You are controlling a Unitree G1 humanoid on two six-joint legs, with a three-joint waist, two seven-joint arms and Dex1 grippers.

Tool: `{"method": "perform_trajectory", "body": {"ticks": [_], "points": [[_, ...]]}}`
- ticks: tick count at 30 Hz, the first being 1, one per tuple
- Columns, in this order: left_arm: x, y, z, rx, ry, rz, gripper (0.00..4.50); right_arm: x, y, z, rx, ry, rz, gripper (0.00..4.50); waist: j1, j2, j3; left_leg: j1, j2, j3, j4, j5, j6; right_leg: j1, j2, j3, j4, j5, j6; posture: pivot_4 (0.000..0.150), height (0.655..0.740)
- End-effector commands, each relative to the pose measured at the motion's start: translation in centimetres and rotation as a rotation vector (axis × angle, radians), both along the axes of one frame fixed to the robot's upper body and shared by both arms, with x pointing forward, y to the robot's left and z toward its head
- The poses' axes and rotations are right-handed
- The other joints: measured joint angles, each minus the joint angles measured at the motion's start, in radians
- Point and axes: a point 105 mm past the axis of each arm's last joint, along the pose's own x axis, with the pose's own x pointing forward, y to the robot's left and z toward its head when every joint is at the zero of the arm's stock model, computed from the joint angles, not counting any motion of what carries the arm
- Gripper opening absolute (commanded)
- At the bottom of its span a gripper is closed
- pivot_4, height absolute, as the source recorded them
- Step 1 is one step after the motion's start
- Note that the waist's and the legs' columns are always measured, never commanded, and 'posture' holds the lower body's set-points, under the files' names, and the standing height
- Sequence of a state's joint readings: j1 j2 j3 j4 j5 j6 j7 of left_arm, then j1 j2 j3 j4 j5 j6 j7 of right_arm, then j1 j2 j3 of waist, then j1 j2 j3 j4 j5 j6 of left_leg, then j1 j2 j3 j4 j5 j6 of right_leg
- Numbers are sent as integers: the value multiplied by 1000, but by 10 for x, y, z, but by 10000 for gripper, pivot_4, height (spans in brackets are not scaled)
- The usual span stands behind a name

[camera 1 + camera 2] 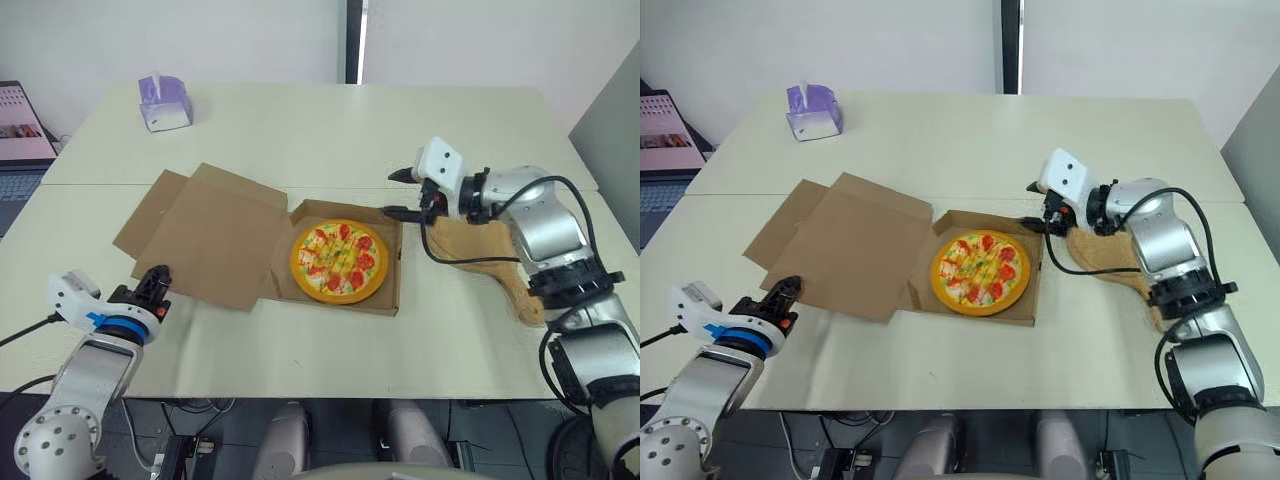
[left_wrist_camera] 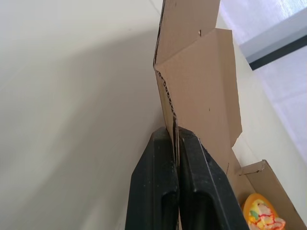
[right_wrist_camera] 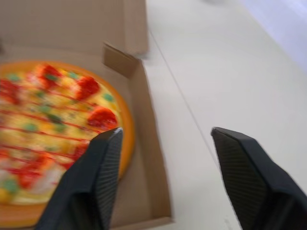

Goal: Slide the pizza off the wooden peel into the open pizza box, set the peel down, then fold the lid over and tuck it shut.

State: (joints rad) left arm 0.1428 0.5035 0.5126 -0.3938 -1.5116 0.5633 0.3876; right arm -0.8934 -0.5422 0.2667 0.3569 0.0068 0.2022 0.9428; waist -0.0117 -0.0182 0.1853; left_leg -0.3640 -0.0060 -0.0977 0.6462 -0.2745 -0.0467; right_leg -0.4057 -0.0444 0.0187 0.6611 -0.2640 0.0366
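The pizza (image 1: 338,260), orange-rimmed with red and green toppings, lies inside the open cardboard box (image 1: 394,285). The box lid (image 1: 210,235) is open, its left side held up off the table, left of the tray. My left gripper (image 1: 157,279) is at the lid's front-left edge, and in the left wrist view its fingers (image 2: 158,167) are shut with the cardboard edge (image 2: 168,103) pinched between them. Open with nothing between its fingers, my right gripper (image 1: 398,193) hovers over the box's right wall. The wooden peel (image 1: 480,250) lies on the table under the right arm.
A purple tissue box (image 1: 165,103) stands at the table's far left. A laptop (image 1: 20,130) sits past the left edge. A seam (image 1: 100,184) crosses the table behind the box. A grey partition (image 1: 610,130) stands at the right.
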Motion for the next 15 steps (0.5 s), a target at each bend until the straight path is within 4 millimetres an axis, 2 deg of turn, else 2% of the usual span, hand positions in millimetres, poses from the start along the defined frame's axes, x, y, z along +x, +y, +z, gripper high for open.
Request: {"method": "perform_trajectory", "body": {"ticks": [1,4,6,10,15], "points": [[9,10,16,146,-19,-43,0,19,2,2,-105,-124,-29,18369,-5,0,0,0,0,0,0,0,0,0,1,0,0,0,0,1500,7400],[21,12,23,272,-9,-128,0,30,1,-16,-209,-126,-21,7366,-12,0,0,0,0,-1,0,0,0,0,1,0,0,0,0,1500,7400],[31,14,26,342,-1,-178,0,31,1,-29,-259,-83,15,278,-14,0,0,0,0,-1,-1,0,0,0,1,0,0,0,0,1500,7400],[51,10,31,441,-17,-294,0,19,-2,-45,-337,-8,138,278,-15,0,1,-1,0,-2,-2,0,0,0,1,-1,-1,0,0,1500,7400],[74,-12,50,541,-144,-500,0,-13,-6,-53,-328,116,301,278,-10,0,1,-2,0,-4,-2,0,0,0,1,-3,-1,0,0,1500,7400]]}}
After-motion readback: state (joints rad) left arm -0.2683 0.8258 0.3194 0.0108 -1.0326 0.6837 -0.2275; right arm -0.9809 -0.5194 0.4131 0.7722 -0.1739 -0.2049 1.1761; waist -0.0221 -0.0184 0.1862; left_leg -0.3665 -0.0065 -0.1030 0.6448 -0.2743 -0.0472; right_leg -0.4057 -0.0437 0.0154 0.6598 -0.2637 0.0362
